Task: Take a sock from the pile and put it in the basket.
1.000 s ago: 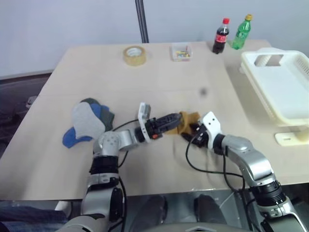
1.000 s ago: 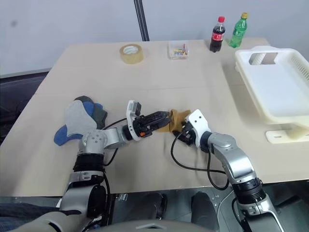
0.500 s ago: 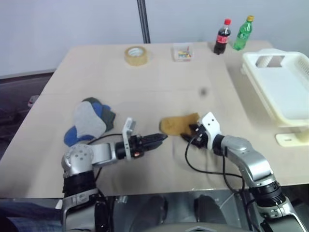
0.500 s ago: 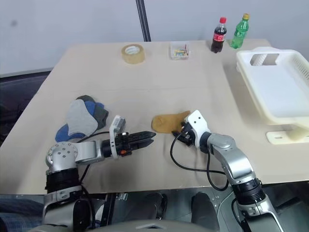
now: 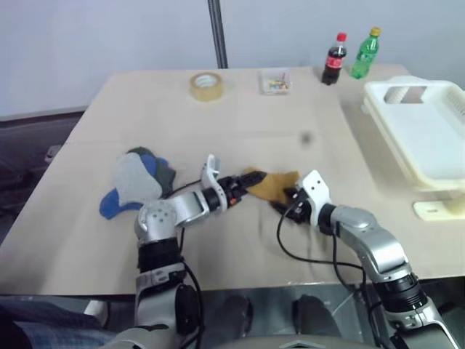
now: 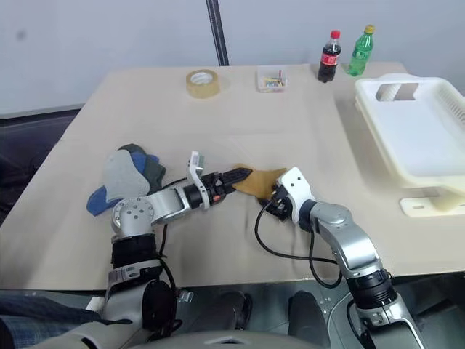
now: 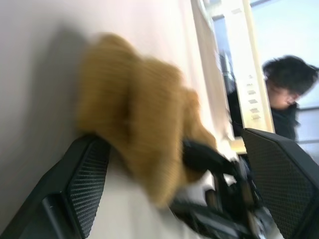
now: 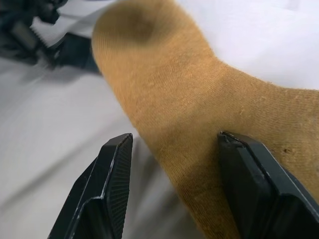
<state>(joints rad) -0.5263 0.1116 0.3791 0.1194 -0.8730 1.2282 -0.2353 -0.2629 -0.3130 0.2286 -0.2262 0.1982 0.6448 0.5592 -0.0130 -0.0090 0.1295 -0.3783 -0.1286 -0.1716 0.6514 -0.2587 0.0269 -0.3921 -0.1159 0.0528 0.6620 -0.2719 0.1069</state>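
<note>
- Head views: the mustard-yellow sock [image 5: 272, 183] lies on the table [image 5: 290, 116] between the 2 grippers. The left gripper [image 5: 243, 183] reaches its toe end; the right gripper [image 5: 288, 198] is at its other end. The pile [image 5: 134, 183] sits well left, the white basket [image 5: 429, 138] far right.
- Left wrist view: its fingers [image 7: 82, 184] are spread wide, 1 on each side of the sock, gripping nothing.
- Right wrist view: its fingers [image 8: 112, 186] are parted, with the sock between them; whether they pinch it, I cannot tell.

The beige table [image 5: 240, 123] carries a sock pile [image 5: 134, 182], tape roll [image 5: 205, 85], two bottles [image 5: 349, 54], basket [image 5: 421, 131] and perhaps a small clear box [image 5: 275, 81].
</note>
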